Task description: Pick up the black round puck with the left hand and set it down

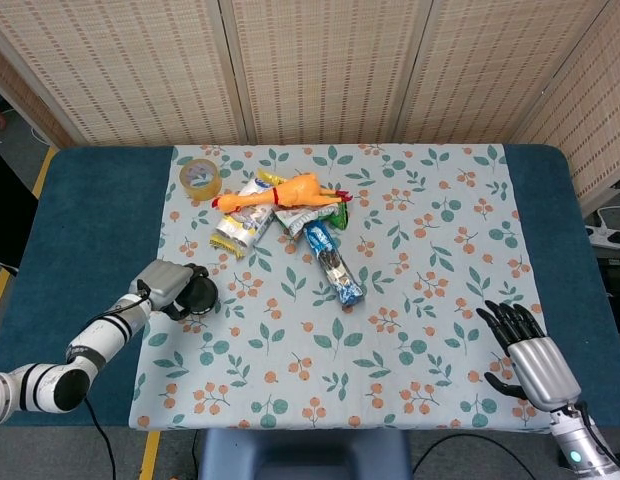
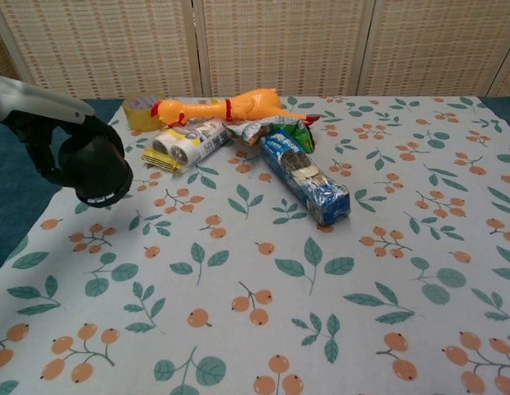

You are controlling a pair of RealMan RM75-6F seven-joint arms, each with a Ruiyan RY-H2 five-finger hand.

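Observation:
The black round puck [image 2: 96,170] is held in my left hand [image 2: 45,132] at the left side of the floral cloth, lifted clear of the cloth in the chest view. From the head view the puck [image 1: 199,296] shows beside the grey back of my left hand [image 1: 168,287]. My right hand [image 1: 528,354] hovers at the front right corner of the table, fingers spread, holding nothing.
A pile sits at the back middle: an orange rubber chicken [image 1: 280,194], a silver snack bag [image 1: 238,226], a green packet [image 1: 330,215] and a blue cookie pack [image 1: 333,264]. A tape roll [image 1: 200,177] lies at the back left. The floral cloth [image 1: 420,300] covers a blue table.

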